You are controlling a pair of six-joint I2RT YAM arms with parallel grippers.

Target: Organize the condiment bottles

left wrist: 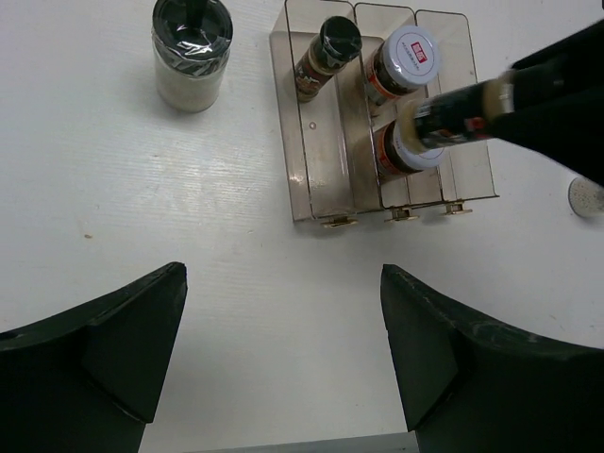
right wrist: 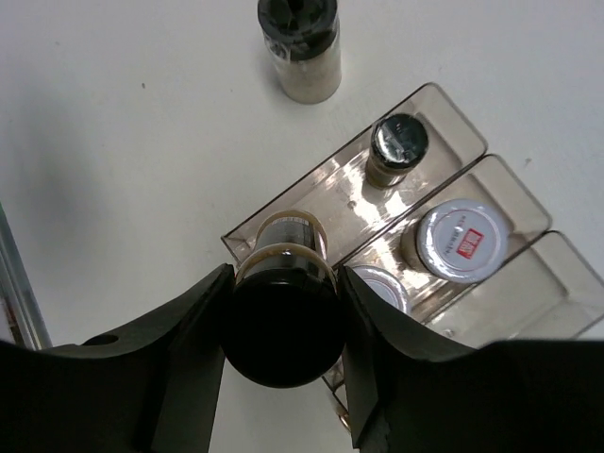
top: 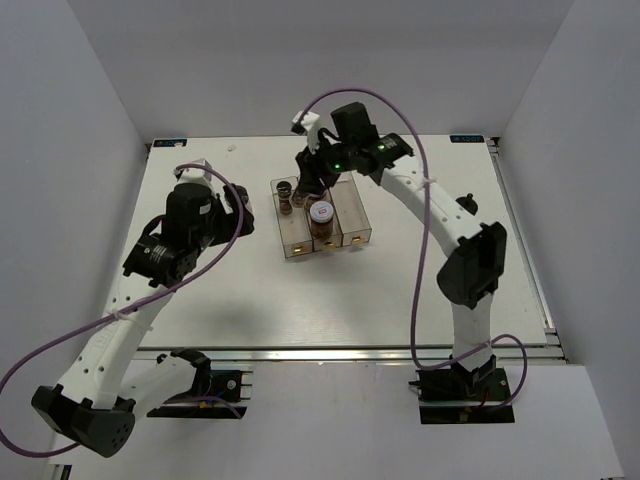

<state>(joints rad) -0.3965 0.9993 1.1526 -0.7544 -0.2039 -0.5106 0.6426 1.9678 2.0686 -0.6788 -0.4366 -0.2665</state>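
Our right gripper (right wrist: 283,276) is clamped on a slim jar (left wrist: 455,109). The jar lies nearly flat over the tray (left wrist: 304,179), at the upper right of the left wrist view. In the tray, a second slim jar (left wrist: 327,49) stands in the left compartment, and two pale-lidded jars (left wrist: 412,58) stand in the middle one. A white jar (left wrist: 192,52) stands on the table (left wrist: 142,198) at upper left, apart from the tray. Our left gripper (left wrist: 283,276) hangs at the bottom of the frame, fingers spread wide and holding nothing.

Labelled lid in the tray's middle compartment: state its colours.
White lid, red label; clearest in left wrist view.
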